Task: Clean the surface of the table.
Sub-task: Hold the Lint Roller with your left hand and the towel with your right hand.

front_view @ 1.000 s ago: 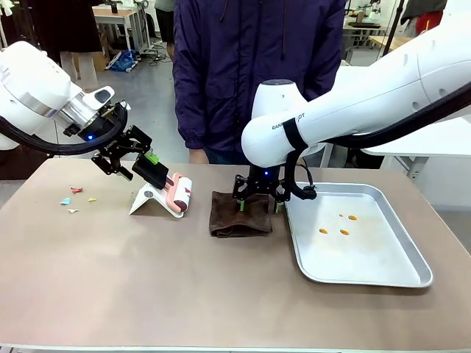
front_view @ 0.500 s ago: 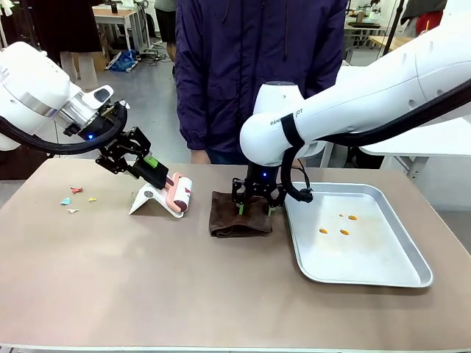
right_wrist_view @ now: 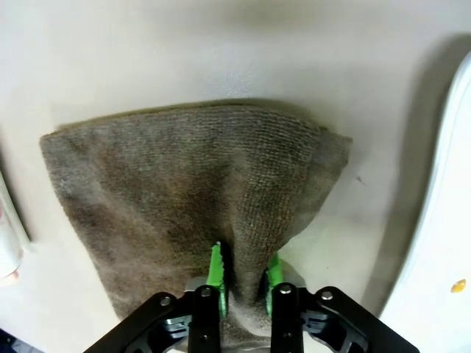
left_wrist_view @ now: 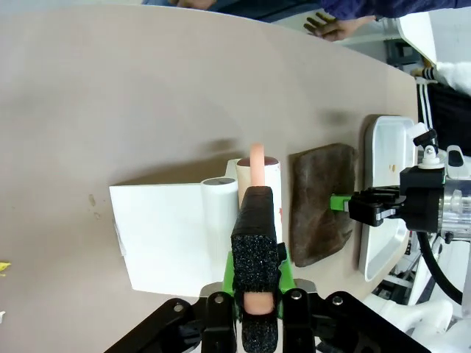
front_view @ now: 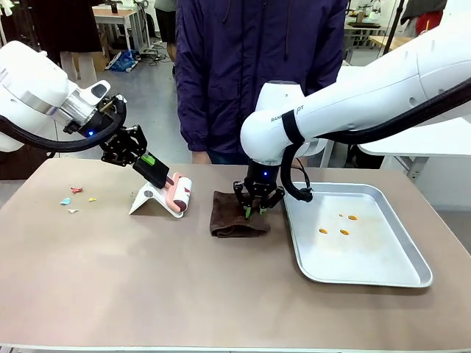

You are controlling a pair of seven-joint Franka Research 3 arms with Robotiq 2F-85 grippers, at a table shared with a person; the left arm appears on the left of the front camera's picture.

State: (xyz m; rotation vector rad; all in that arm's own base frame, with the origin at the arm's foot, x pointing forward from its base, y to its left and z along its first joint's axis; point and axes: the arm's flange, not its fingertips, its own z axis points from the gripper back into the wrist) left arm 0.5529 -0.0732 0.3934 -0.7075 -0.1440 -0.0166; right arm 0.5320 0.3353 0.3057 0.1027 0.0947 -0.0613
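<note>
The table [front_view: 147, 279] has a brownish-taupe top. On it a white stand [front_view: 147, 200] carries a lint roller [front_view: 179, 193] with a pink handle. My left gripper [front_view: 158, 173] is shut on that handle; the left wrist view shows the gripper [left_wrist_view: 256, 243] clamped along the handle, with the roller [left_wrist_view: 259, 173] lying over the stand [left_wrist_view: 165, 235]. A brown cloth [front_view: 232, 217] lies at mid-table. My right gripper [front_view: 254, 212] is shut on a pinched fold at the cloth's right side. In the right wrist view the gripper [right_wrist_view: 243, 272] squeezes the bunched cloth [right_wrist_view: 191, 169].
A silver tray [front_view: 368, 272] with a few orange bits [front_view: 342, 224] sits right of the cloth. Small coloured paper scraps [front_view: 77, 197] lie at the far left. A person in a dark jacket stands at the far edge, one hand [front_view: 197, 156] near the table.
Both grippers have closed. The left one shut on the roller's handle. The right one pinched the cloth, which bunched up slightly at its right edge.
</note>
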